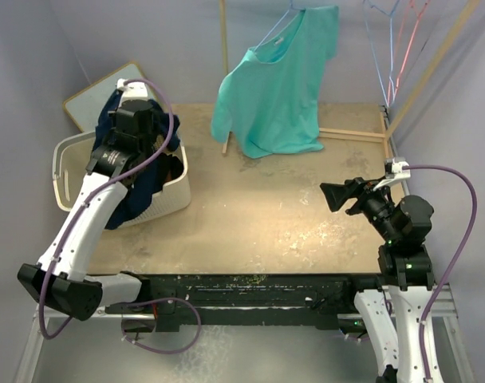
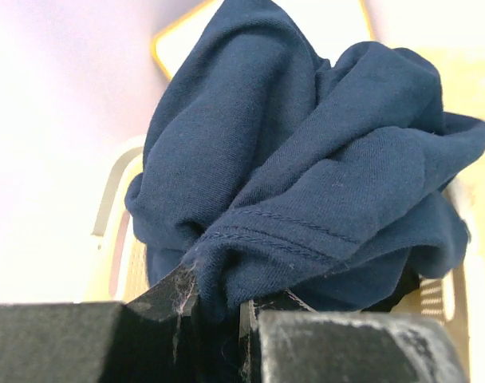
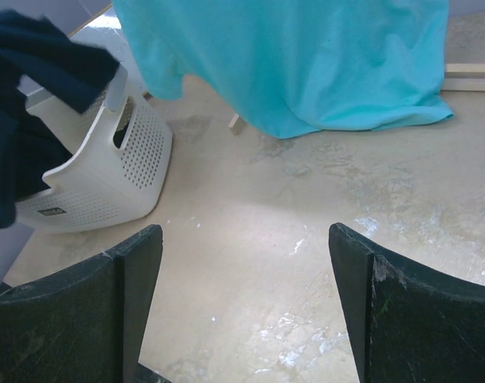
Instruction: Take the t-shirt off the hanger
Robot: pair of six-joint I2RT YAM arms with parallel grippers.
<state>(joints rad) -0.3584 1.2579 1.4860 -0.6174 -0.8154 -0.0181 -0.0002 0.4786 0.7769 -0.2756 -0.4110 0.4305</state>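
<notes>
Basket (image 1: 169, 194) of white perforated plastic stood on the left part of the table (image 1: 266, 223), with a white board (image 1: 89, 97) leaning just behind it. A navy cloth (image 1: 143, 185) filled it and spilled over its near rim; part of the cloth was lifted above the basket in a bunched heap. In the right wrist view the basket's wall (image 3: 107, 187) carried a small dark label (image 3: 53, 211), too small to read, and no other writing could be made out. The left gripper (image 2: 218, 309) hung over the basket with its jaws nearly together, pinching a stitched fold of the cloth (image 2: 306, 159) between them, so the fabric draped away from the fingers toward the rim (image 2: 107, 199) below. The right gripper (image 1: 338, 198) hovered above the right side of the table with its jaws spread wide, holding nothing and touching nothing; its own camera showed bare tabletop between the two fingers (image 3: 242, 239). The teal t-shirt (image 1: 282, 88) hung at the back of the table from a blue hanger (image 1: 290, 11), collar uppermost and one sleeve sticking out to the left. Its hem (image 3: 306, 72) reached down to the table surface. It was well apart from both grippers.
</notes>
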